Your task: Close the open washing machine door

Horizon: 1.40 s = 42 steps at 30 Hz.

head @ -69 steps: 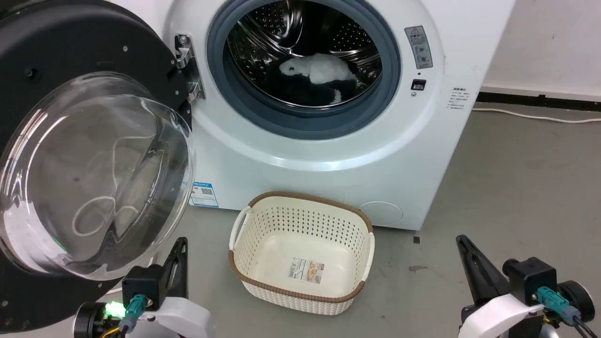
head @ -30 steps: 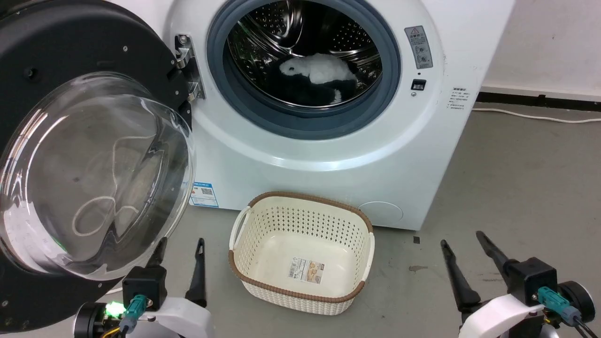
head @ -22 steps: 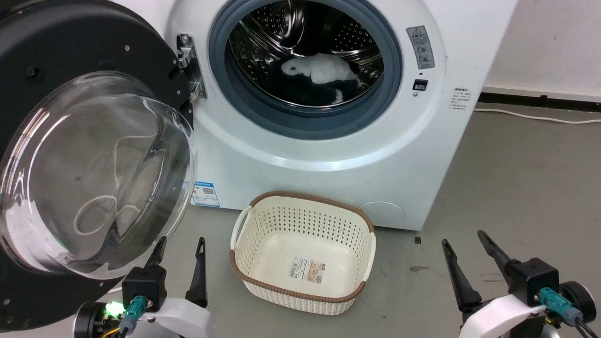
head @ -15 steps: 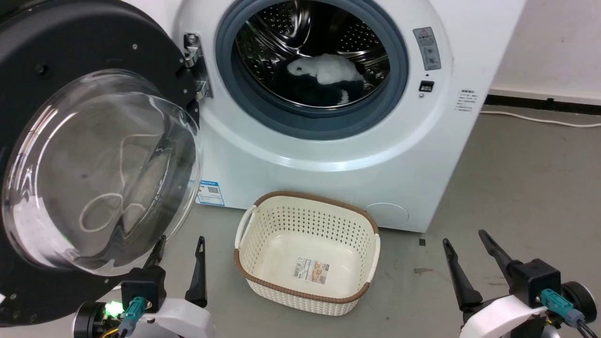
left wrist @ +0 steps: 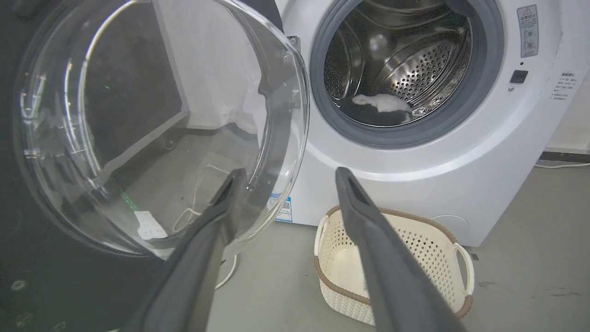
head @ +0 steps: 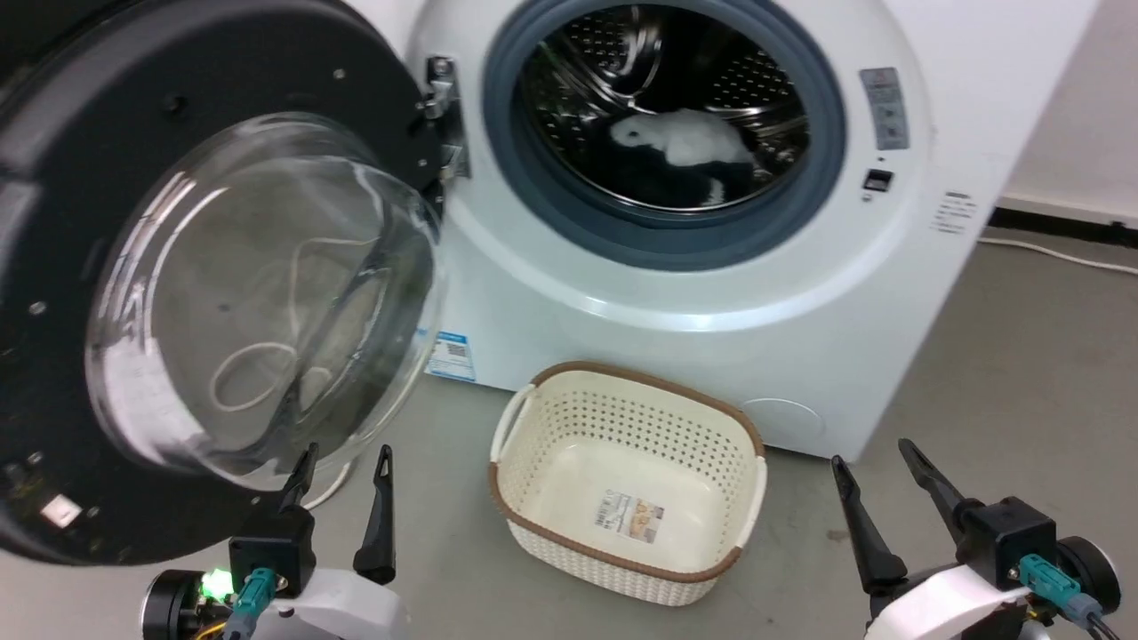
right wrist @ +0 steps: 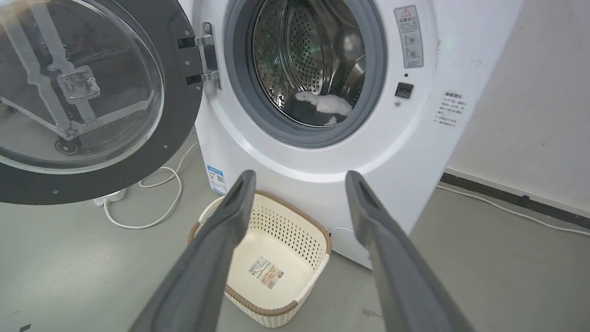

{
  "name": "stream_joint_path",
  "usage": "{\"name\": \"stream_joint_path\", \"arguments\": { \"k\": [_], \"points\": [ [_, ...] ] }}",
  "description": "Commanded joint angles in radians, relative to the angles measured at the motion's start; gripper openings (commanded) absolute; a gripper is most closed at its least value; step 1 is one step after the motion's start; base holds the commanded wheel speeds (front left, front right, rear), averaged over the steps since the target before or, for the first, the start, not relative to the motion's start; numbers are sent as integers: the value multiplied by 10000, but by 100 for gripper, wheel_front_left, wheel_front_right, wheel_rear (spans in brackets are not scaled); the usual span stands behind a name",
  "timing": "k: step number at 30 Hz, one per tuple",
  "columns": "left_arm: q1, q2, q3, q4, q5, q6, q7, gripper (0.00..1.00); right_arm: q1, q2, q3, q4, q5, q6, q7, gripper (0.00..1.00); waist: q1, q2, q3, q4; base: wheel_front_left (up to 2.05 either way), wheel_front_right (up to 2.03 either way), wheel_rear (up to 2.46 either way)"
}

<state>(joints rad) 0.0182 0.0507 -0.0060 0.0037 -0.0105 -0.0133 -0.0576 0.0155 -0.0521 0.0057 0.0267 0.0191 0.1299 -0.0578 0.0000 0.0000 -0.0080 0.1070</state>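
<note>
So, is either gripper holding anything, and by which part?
Nothing is held: left gripper and right gripper are open and empty, neither gripping the washing machine door.

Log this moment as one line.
washing machine door: wide open | left gripper: open, empty, near door | right gripper: open, empty | basket: empty

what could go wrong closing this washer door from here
The left gripper is open close to the bulging glass of the washing machine door; a finger could snag or slip there. The basket stands on the floor below the drum opening, so a low arm sweep might knock it.
</note>
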Motion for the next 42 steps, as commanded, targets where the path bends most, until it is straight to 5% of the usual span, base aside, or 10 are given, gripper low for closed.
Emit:
{"name": "stream_joint_path", "arguments": {
  "k": [1,42],
  "points": [
    [75,8,1,-41,-26,-53,-106,100,80,6,32,49,58,2,-105,100,0,0,-22,216,0,0,0],
    [636,-2,529,-784,-388,300,-941,100,-746,-228,1772,1082,206,5,-939,100,0,0,191,2025,-2,-2,-2]
  ]
}}
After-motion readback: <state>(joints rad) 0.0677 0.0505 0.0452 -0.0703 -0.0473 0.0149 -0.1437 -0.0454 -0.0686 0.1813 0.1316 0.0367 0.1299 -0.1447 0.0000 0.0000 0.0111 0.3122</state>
